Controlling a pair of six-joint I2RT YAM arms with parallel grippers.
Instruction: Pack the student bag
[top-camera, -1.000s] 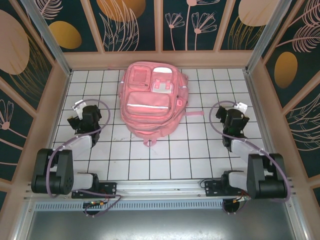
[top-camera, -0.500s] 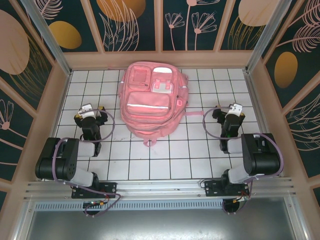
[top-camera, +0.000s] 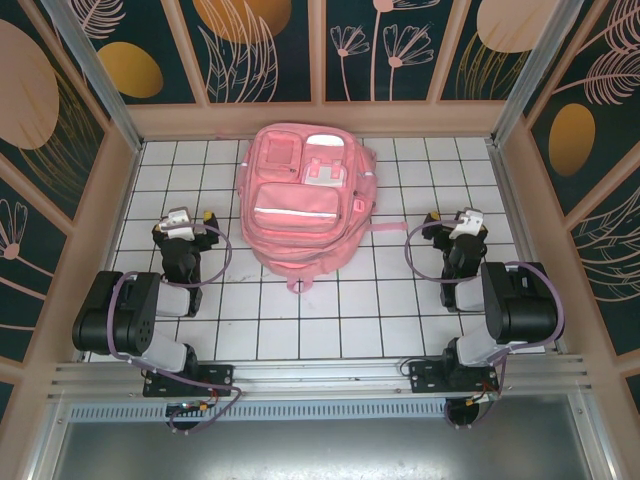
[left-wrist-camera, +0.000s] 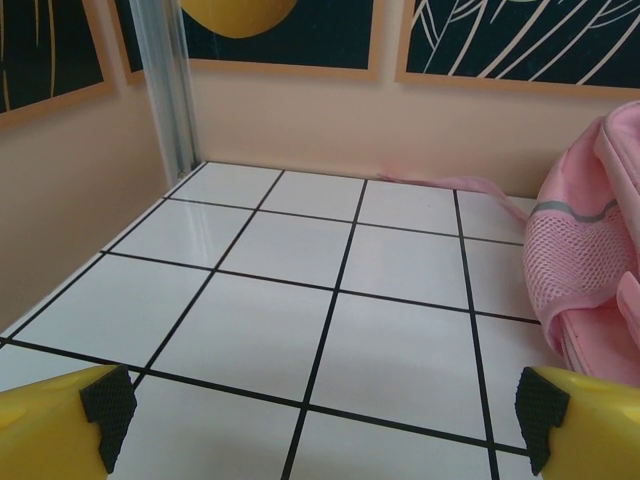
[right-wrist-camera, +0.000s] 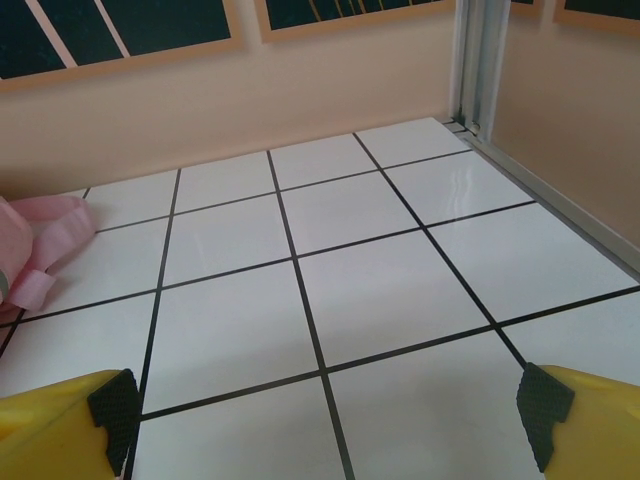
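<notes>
Both arms folded low, flanking the soft pink fabric backpack (top-camera: 300, 205).
The left gripper (top-camera: 183, 224) and right gripper (top-camera: 457, 224) gape wide, empty, pointing forward over the white tiled counter (top-camera: 380, 300); the backpack lies centre-back.

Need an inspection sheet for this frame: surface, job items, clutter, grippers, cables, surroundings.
Surface: white tiled table with black grid lines.
Job's things: pink student bag lying flat at far centre, pockets facing up, a strap trailing toward the right arm.
Clutter: nothing seen.
Grippers: left gripper open, holding nothing, beside the bag and apart from it; right gripper likewise.
Cables: purple cables loop off the left arm and the right arm, clear of the bag.
Surroundings: peach walls with dark floral panels.
</notes>
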